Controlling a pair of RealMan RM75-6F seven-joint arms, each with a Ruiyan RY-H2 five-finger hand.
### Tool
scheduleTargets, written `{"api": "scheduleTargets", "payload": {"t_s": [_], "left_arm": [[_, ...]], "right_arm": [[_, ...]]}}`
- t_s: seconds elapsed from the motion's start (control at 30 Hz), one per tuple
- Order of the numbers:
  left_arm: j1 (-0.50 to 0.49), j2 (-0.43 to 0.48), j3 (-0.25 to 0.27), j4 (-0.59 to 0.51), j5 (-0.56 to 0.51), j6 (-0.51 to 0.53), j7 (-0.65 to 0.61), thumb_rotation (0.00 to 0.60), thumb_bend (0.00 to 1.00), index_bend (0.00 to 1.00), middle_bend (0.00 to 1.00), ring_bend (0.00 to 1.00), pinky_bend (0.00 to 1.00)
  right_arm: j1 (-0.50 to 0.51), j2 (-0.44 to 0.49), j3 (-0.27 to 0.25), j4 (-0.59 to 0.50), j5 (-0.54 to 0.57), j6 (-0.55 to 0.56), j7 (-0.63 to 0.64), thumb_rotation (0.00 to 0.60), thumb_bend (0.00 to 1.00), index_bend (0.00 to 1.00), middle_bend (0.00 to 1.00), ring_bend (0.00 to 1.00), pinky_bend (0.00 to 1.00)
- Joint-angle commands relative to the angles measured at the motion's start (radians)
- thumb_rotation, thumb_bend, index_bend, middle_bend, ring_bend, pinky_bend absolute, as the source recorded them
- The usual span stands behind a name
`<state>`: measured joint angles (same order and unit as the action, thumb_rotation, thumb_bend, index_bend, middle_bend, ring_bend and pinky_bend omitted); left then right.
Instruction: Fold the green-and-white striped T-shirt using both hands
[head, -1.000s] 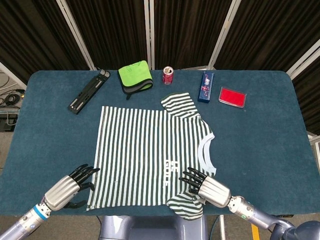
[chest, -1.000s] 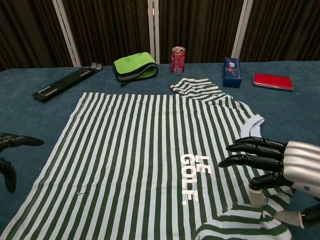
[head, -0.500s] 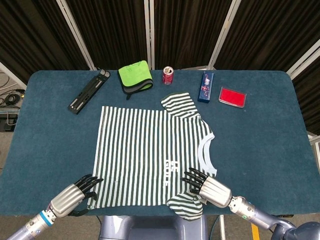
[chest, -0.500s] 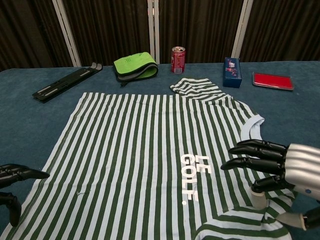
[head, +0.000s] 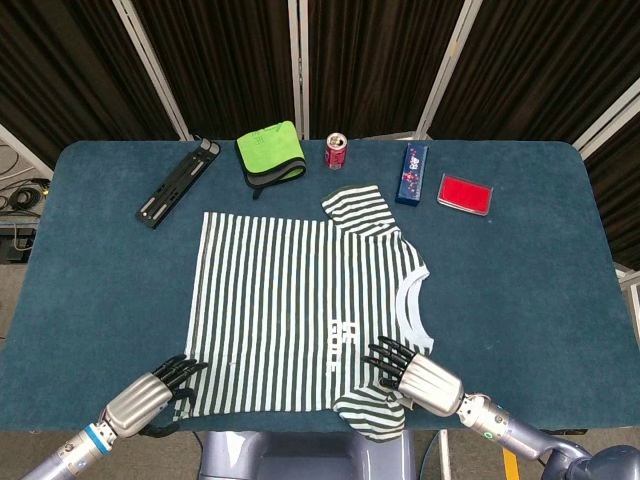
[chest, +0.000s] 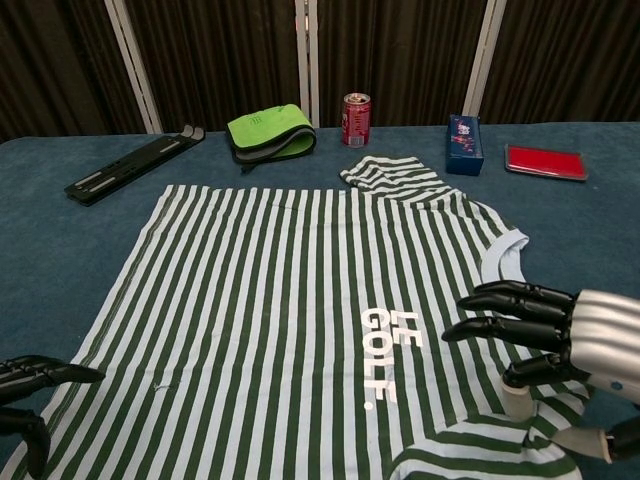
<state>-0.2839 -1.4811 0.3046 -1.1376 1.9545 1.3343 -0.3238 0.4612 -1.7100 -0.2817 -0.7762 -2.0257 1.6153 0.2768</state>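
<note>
The green-and-white striped T-shirt (head: 300, 305) lies spread flat in the middle of the blue tabletop (head: 90, 260), collar toward the robot's right, printed lettering facing up, one sleeve folded over at the far edge and the other bunched at the near edge. The right hand (head: 415, 378) rests over the near sleeve and the shirt's shoulder area, its dark fingers (chest: 510, 312) spread and reaching out above the fabric; they are apart and nothing is held between them. The left hand (head: 150, 398) sits at the shirt's near hem corner, fingers extended and parted with the tips at the edge of the cloth, holding nothing that the views show. Compared with a second ago, the left hand has drawn closer to the near table edge and in toward the hem corner, while the right hand has barely shifted; the shirt itself lies as it did. Along the far side of the tabletop, well apart from the shirt's body, stand a black flat tool (head: 177, 182) at the left, a folded bright green cloth (head: 270, 152), an upright red can (head: 336, 151), a dark blue box (head: 411, 173) just beside the far sleeve, and a flat red case (head: 465, 192). None of these lies on the shirt or between the hands and it.
</note>
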Motion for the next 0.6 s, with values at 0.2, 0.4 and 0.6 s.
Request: {"api": "scheduleTargets", "payload": {"t_s": [0.2,0.4,0.6], "left_arm": [[-0.009,-0.02,-0.007,0.017,-0.021,-0.021,0.01,0.6,0.27,0.42,0.0,0.0,0.0],[-0.016,-0.035,-0.015,0.031,-0.043,-0.035,0.006,0.6,0.3,0.43,0.0,0.0,0.0],[-0.024,-0.042,-0.013,0.032,-0.054,-0.041,0.004,0.6,0.33,0.45,0.0,0.0,0.0]], "right_arm": [[-0.002,-0.003,0.001,0.005,0.002,0.002,0.002,0.6,0.42,0.71,0.13,0.0,0.0],[-0.003,-0.003,0.0,0.009,0.003,0.005,0.006,0.6,0.42,0.71,0.13,0.0,0.0],[-0.003,-0.006,0.0,0.013,0.002,0.006,0.01,0.6,0.42,0.71,0.13,0.0,0.0]]}}
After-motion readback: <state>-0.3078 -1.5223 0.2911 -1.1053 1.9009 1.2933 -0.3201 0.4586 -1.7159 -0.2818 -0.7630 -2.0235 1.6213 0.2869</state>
